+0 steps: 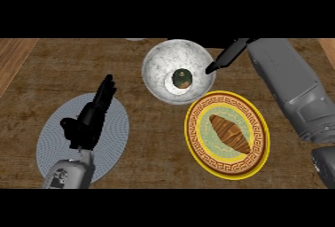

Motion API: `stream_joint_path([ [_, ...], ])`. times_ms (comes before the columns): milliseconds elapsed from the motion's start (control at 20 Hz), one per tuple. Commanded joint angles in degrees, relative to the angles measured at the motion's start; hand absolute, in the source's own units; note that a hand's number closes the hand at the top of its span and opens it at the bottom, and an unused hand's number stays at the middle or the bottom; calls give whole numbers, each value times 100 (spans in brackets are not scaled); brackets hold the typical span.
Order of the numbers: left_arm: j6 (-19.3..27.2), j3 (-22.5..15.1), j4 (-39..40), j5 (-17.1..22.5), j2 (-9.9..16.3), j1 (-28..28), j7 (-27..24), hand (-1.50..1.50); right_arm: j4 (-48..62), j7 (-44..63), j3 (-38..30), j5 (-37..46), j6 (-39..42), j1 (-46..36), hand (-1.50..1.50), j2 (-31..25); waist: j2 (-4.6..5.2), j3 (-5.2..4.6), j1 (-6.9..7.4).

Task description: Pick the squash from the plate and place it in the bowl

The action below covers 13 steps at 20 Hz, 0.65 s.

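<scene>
While the squash [182,79] already lay inside the marbled grey bowl [160,60], the right hand [224,58] hung above the bowl's right rim, its black fingers straight and pointing down toward the bowl with nothing between them. The squash sat slightly right of the bowl's middle: a small, dark green, rounded thing with a paler orange patch, resting on the pale floor of the bowl. Just below and to the right of the bowl stood the yellow-rimmed plate [196,133] with a Greek-key border, and on it lay a brown croissant [229,133], set diagonally, not touching the rim. From how things lay, the placing seemed done and only the hand's retreat remained.

The left hand [91,116] was at rest over the round grey placemat [56,137] at the left, fingers straight and up, holding nothing. Everything stood on a brown wooden tabletop.

As a thing to handle, the squash looked hard-skinned, stiff and fairly light for its small size, with a smooth curved surface likely to slip or roll if pinched near an end. The widest part of its body, fingers on one side and thumb on the other, would have been the safest place to take hold. It did not look fragile, though the bowl's sloped sides could let it roll.
</scene>
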Motion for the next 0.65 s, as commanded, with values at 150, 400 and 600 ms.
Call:
stream_joint_path([
  [150, -30, 45, -39, -14, 59, -96, 87, 0, 41, -477, -10, -33, 1292, 281, -150, -540, 48, 7, 71],
  [400, 25, 6, -159, -47, 5, -5, 49, 0, -118, -535, 29, -58, 1749, 418, -150, -839, 39, 11, 86],
  [600, -114, -43, 19, 0, -3, -42, 12, 0, -280, -664, 143, -3, 1516, 663, -150, -661, 61, 12, 102],
])
